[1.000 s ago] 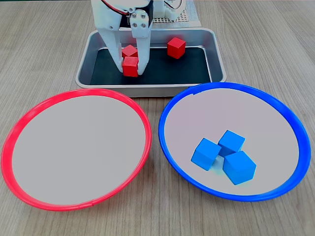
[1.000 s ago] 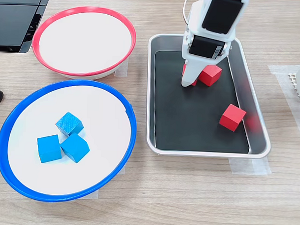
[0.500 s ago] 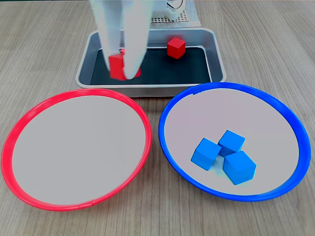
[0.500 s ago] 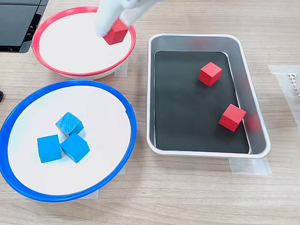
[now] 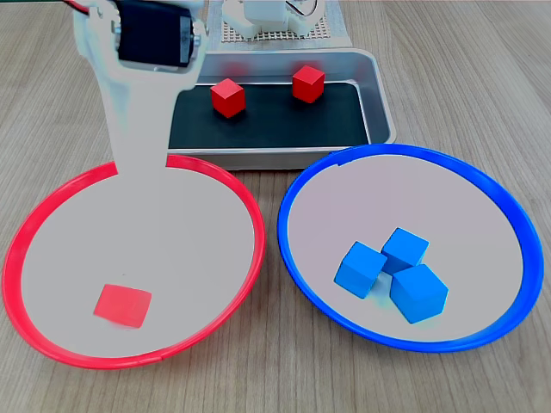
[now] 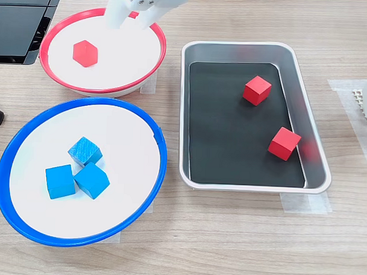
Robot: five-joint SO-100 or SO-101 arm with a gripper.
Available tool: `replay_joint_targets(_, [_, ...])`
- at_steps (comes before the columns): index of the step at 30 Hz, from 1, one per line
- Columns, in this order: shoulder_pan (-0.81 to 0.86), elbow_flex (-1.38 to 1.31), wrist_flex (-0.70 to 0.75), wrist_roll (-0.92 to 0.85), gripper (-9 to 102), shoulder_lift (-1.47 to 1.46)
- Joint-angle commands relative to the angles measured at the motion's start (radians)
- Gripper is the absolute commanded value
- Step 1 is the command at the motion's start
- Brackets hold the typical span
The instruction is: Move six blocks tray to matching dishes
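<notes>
Red cube no. 1 is seen lying alone on the pale centre of the round red-rimmed dish; in a fixed view it appears motion-blurred, and whether it is fully at rest cannot be told. In the other fixed view the same cube sits left of the dish's centre.

Two further small red cubes are noted on the black bottom of the rectangular silver metal tray: one toward the left, one toward the middle in that view, apart from each other. In the other fixed view they are both in the right half of the tray.

Three blue cubes are clustered, touching, in the round blue-rimmed dish; also recorded in the other view.

Arm pose: the white arm is reaching over the far edge of the red-rimmed dish, wrist pitched downward, black servo body visible at the top. The white two-finger gripper is above the dish's rim with its fingers spread apart and nothing between them. In a fixed view the fingers merge into one pale shape and their separation cannot be judged there.
</notes>
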Motion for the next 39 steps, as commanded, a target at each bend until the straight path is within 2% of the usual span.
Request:
replay_joint_targets(1, [0.020,0.067,0.196,-0.104,4,0.149])
replay_joint_targets(3, [0.040,0.179,0.298,-0.196,4,0.250])
replay_joint_targets(7, [0.077,0.465,0.341,-0.285,5,0.468])
replay_joint_targets(10, [0.091,0.663,0.341,-0.276,12,0.630])
replay_joint_targets(11, [0.091,0.727,0.341,-0.258,18,0.686])
replay_joint_targets(14, [0.075,0.821,0.350,-0.245,23,0.775])
replay_joint_targets(20, [0.031,0.914,0.273,-0.233,22,0.793])
replay_joint_targets(27, [0.043,0.985,0.114,-0.291,20,0.785])
replay_joint_targets(31, [0.051,1.000,0.075,-0.319,19,0.762])
replay_joint_targets(37, [0.052,0.992,0.072,-0.367,4,0.715])
replay_joint_targets(39, [0.054,0.989,0.075,-0.371,4,0.710])
